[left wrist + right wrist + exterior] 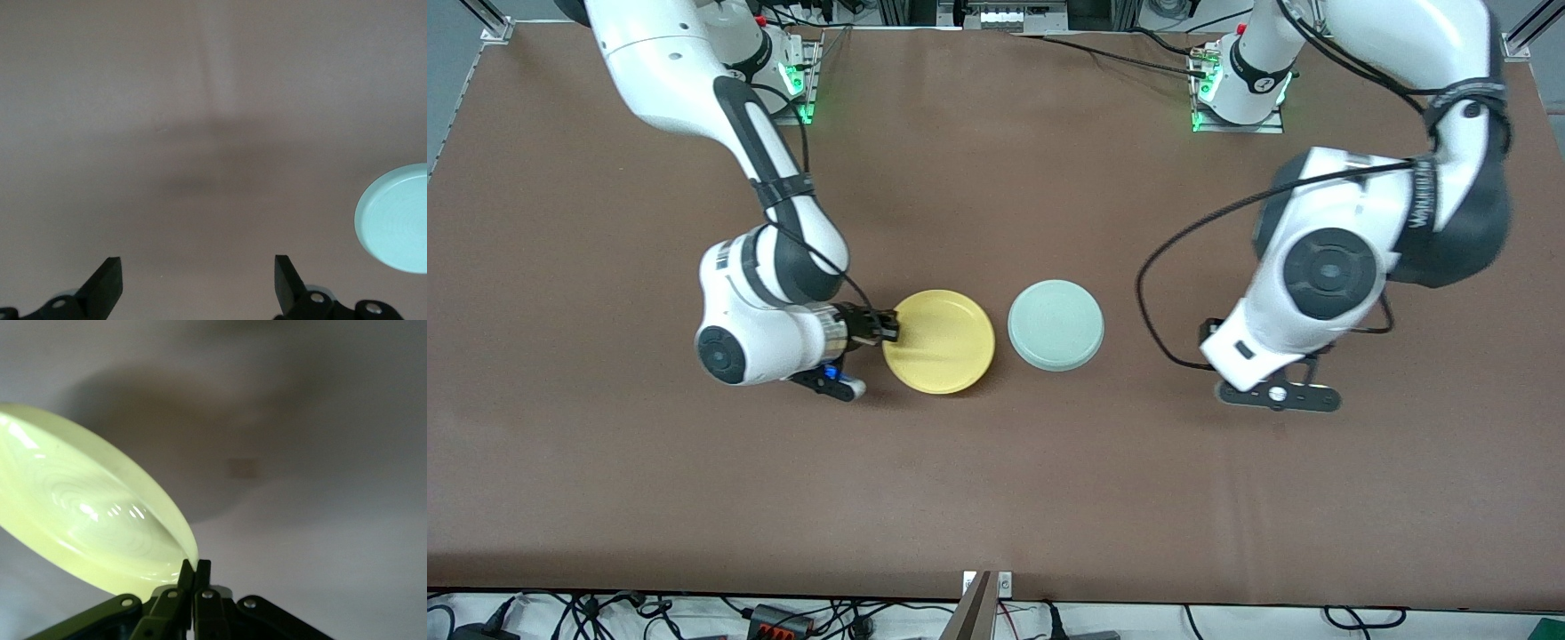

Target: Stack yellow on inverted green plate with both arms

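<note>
Yellow plate [940, 341] rim-up beside the overturned mint-green plate [1056, 324] on the table.

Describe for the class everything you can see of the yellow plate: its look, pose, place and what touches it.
The yellow plate is round, shallow and plain, with a low raised rim and a glossy, plastic-looking surface. It faces hollow side up, beside the green plate, toward the right arm's end of the table. The right gripper is shut on its rim at the edge away from the green plate. The right wrist view shows the plate tilted with a shadow beneath; whether any edge rests on the table cannot be told.
</note>
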Robot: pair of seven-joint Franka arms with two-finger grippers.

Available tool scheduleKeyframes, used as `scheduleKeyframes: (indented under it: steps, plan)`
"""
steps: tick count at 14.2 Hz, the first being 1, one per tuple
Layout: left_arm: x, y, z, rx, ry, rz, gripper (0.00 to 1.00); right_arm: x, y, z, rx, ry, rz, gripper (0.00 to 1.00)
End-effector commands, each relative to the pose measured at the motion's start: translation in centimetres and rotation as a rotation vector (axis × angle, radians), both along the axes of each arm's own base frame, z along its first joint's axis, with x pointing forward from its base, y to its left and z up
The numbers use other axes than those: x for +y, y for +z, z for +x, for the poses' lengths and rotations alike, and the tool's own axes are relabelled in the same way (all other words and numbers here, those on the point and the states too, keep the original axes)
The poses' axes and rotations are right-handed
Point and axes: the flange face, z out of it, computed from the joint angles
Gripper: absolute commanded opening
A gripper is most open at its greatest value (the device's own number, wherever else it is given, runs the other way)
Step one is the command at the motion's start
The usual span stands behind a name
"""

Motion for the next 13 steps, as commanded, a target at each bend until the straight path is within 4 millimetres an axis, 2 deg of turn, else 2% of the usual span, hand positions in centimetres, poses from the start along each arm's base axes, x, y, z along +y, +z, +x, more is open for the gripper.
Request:
scheduleKeyframes:
  steps: [1,3,5,6,7,9,11,12,13]
  plan:
    - [3.6,3.2,-1.4,0.044,0.011,-0.085,1.00,3.9,-0.4,-0.3,0.025,-0.079,0.083,0.00]
    - [6.5,6.2,-2.3,0.047,0.053,-0.129,1.00,7.4,-1.3,-2.0,0.032,-0.070,0.110,0.00]
    - [9.5,9.1,-3.0,0.014,0.082,-0.152,1.00,9.9,-2.2,-3.3,0.027,-0.065,0.122,0.00]
    - [10.4,10.5,-3.3,-0.010,0.066,-0.159,1.00,10.8,-2.8,-4.0,0.027,-0.055,0.119,0.00]
    - [10.9,11.0,-3.6,-0.018,0.035,-0.164,1.00,11.7,-3.2,-4.6,0.026,-0.048,0.111,0.00]
    - [11.9,11.3,-5.7,-0.044,-0.069,-0.181,1.00,11.7,-4.5,-4.5,0.027,-0.063,0.098,0.00]
    - [13.1,10.4,-8.3,-0.106,-0.062,-0.194,1.00,12.6,-5.2,-5.0,0.016,-0.065,0.094,0.00]
    - [14.4,10.1,-9.3,-0.134,-0.043,-0.195,1.00,12.9,-5.7,-5.3,0.015,-0.071,0.090,0.00]
    - [14.6,9.8,-9.6,-0.157,-0.038,-0.199,1.00,13.5,-6.0,-5.6,0.010,-0.080,0.085,0.00]
